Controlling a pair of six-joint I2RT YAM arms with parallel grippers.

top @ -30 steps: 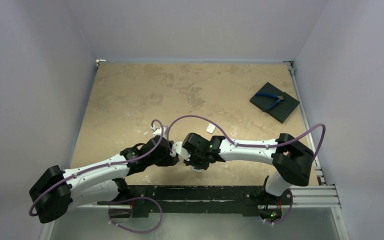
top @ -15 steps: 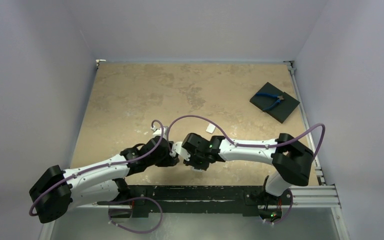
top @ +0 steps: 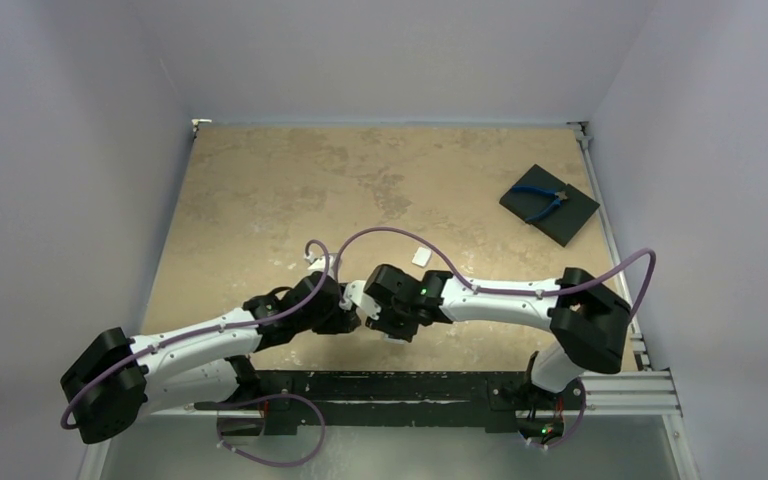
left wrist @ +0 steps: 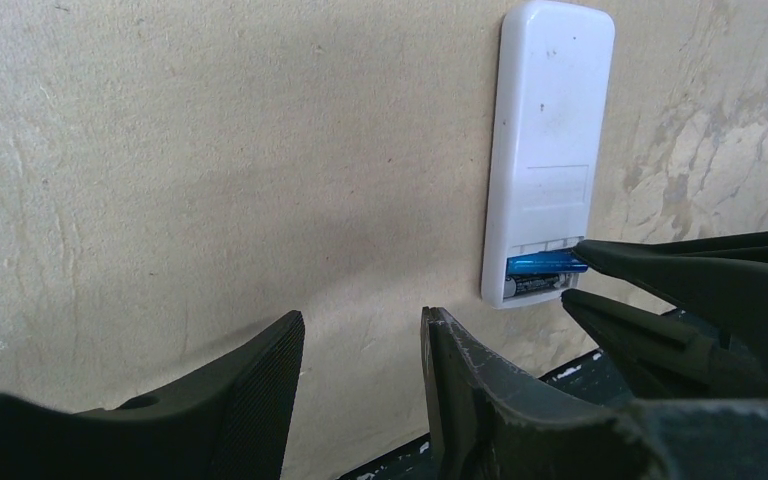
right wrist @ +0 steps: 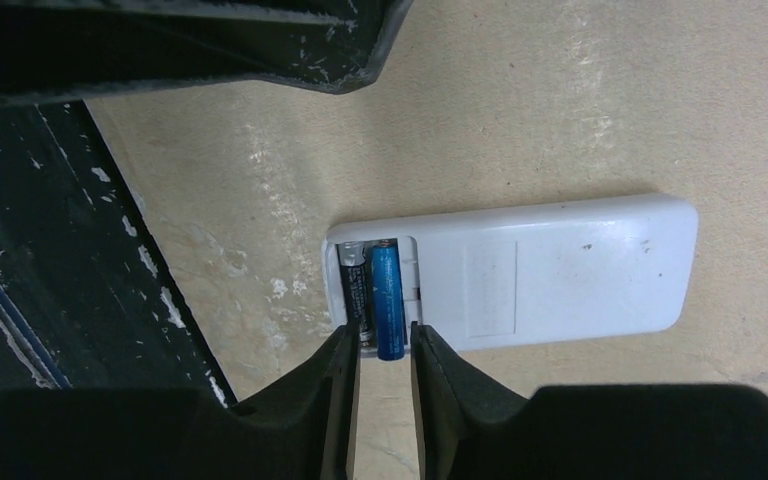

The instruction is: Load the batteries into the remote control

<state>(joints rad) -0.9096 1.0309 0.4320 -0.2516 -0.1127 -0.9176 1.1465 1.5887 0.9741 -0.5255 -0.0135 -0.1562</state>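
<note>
The remote control [right wrist: 560, 270] lies back up on the table, its battery bay open at the end nearest the table's front edge. Both batteries lie side by side in the bay: the dark one [right wrist: 356, 290] on the outer side, the blue one [right wrist: 387, 300] beside it with its end sticking out past the remote's rim. My right gripper [right wrist: 382, 338] is open a little, its fingertips on either side of the blue battery's end with a thin gap. In the left wrist view the remote control [left wrist: 550, 130] and blue battery [left wrist: 540, 263] show too. My left gripper [left wrist: 362, 320] hangs open and empty just to the left.
A small white piece [top: 421, 257] lies on the table just behind the grippers. A black square pad [top: 570, 222] with blue-handled pliers [top: 542, 200] sits at the back right. The black mounting rail [top: 410, 385] runs along the near edge, close to the remote.
The right gripper's jaws have spread slightly apart around the blue battery's end. Both arms have barely moved, and the left gripper is unchanged.
</note>
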